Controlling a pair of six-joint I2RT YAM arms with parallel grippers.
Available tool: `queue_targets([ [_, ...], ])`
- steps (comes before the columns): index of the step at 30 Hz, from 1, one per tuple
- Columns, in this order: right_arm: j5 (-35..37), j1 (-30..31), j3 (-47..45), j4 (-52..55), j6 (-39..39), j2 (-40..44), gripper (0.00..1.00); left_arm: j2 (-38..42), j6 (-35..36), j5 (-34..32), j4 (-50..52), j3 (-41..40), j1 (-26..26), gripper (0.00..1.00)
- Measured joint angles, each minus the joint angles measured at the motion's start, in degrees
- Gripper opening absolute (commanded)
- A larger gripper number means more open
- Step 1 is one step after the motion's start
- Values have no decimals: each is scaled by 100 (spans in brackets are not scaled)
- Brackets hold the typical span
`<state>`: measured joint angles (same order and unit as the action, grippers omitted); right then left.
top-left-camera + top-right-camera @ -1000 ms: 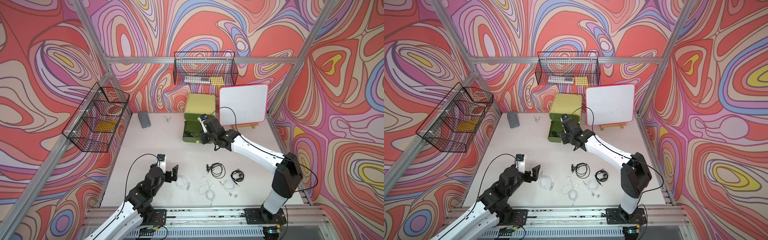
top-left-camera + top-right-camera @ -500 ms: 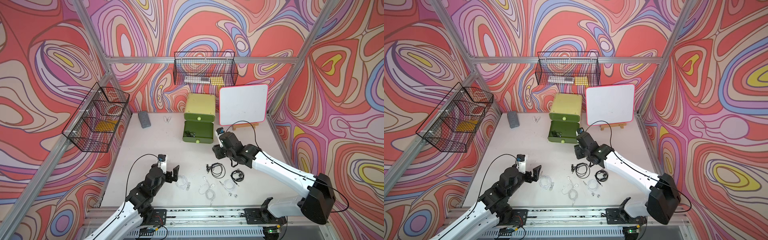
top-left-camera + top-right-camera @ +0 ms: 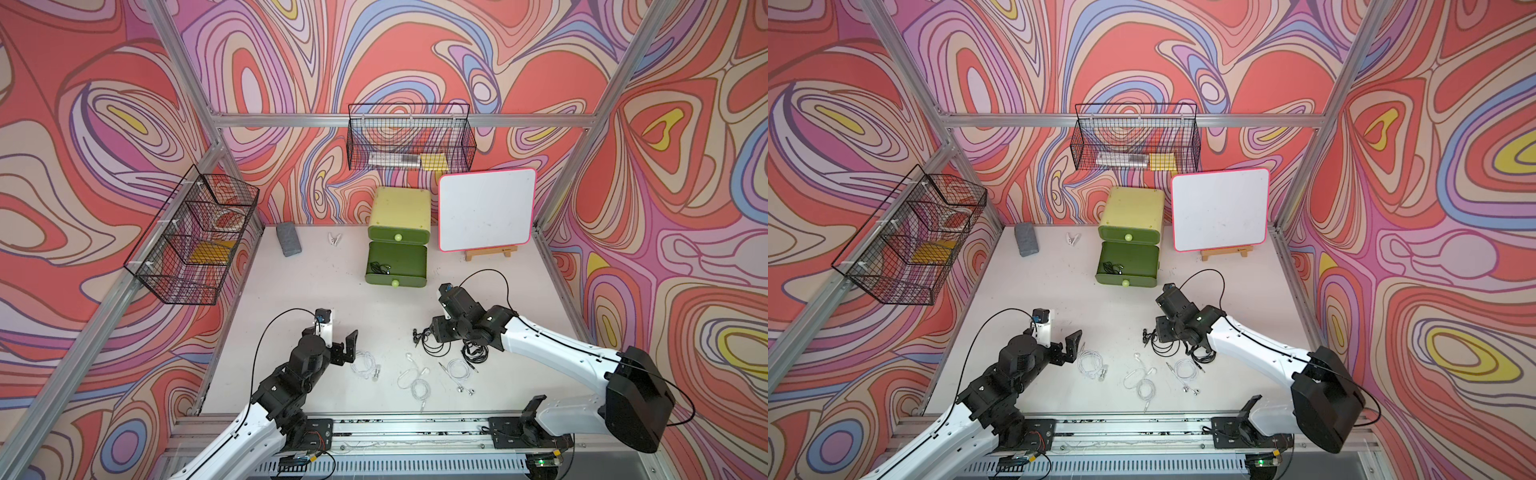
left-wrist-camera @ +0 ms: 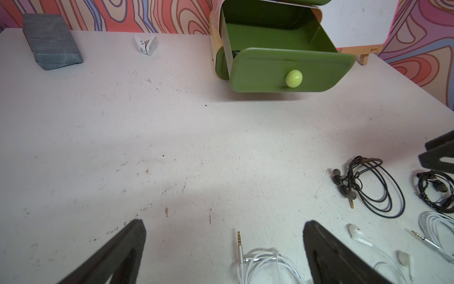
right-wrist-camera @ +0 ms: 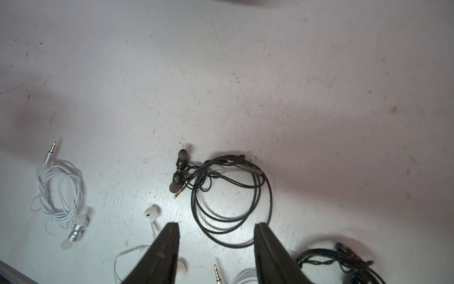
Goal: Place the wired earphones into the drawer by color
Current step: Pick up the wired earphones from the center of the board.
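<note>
Right end effector [image 5: 216,225]: half spread, empty.
Black earphones [image 5: 232,196]: just past its tips, coil's near edge between them.
Left end effector [image 4: 224,222]: wide, empty.

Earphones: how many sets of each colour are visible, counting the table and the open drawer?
Black earphones: 3, two on the table, one in the open drawer
White earphones: 3, all on the table
Total: 6
</note>
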<state>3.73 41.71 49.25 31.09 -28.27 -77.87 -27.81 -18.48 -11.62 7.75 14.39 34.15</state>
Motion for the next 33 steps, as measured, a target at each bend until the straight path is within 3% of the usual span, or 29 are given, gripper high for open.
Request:
queue_targets([
  [13, -463, 114, -66, -531, -435, -802, 50, 59, -24, -61, 2, -2, 0, 99],
  [33, -450, 341, 382, -308, -273, -1722, 43, 83, -61, -118, 4, -22, 0, 99],
])
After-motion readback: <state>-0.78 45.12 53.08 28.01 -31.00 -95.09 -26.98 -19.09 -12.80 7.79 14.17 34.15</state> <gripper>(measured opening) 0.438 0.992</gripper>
